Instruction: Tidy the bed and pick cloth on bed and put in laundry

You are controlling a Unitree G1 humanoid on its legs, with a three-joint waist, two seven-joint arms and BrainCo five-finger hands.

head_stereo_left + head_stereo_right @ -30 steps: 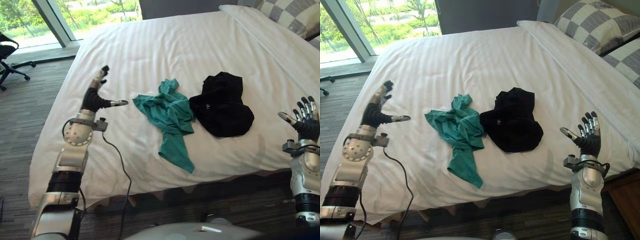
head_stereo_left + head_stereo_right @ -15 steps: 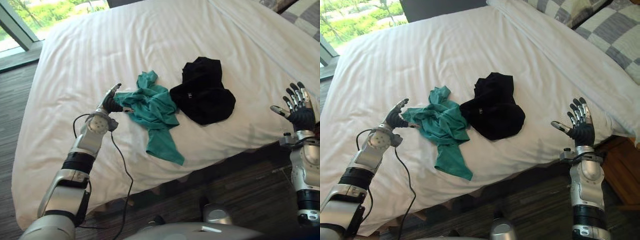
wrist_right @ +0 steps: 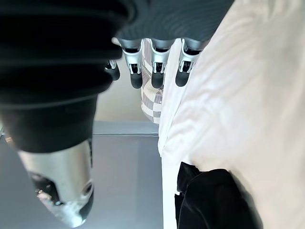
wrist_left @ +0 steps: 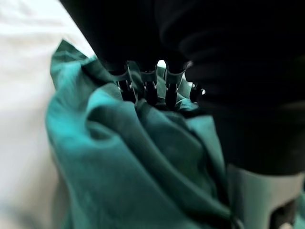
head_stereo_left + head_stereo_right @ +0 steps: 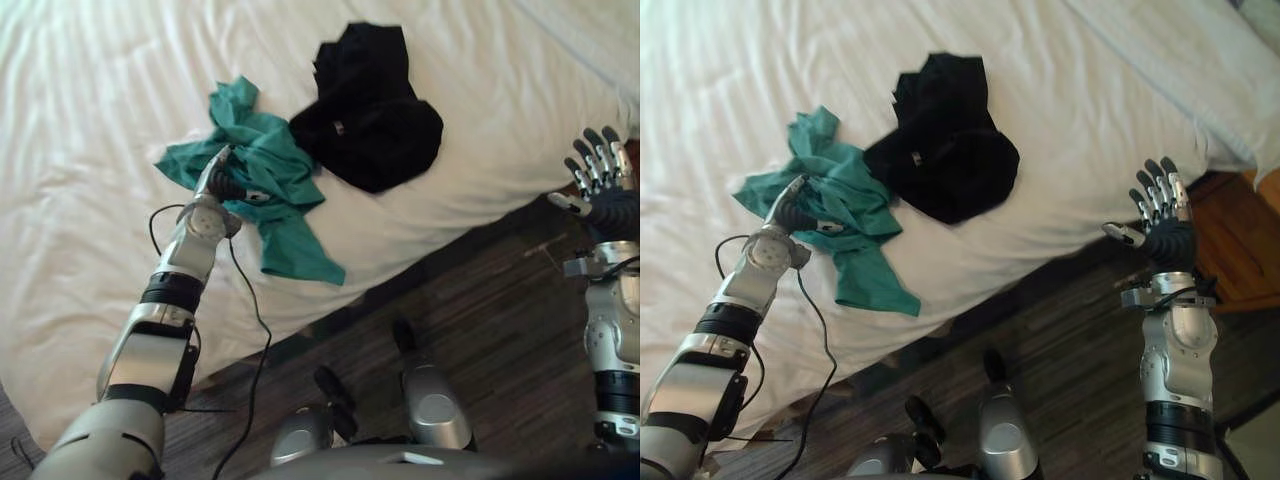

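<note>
Teal cloth (image 5: 275, 165) lay crumpled on the white bed (image 5: 90, 110) near its edge, pressed up against a black garment (image 5: 370, 120), as your left hand (image 5: 222, 182) came to rest on top of it. The fingers (image 4: 148, 88) were extended with their dark tips set into a fold, the thumb stood apart, and nothing was yet gripped. Your right hand (image 5: 1160, 215) was held up, spread and empty, over the floor (image 5: 480, 300) beyond the bed's edge.

The risks lay in the grasp. If you closed on that top fold alone, you would likely have caught a thin pinch of fabric, and the long tail trailing toward the edge could have pulled it free. If you lifted quickly, the teal cloth might have dragged the black garment along and tipped it onto the floor. A deeper scoop into the bunched middle looked the safer choice.
</note>
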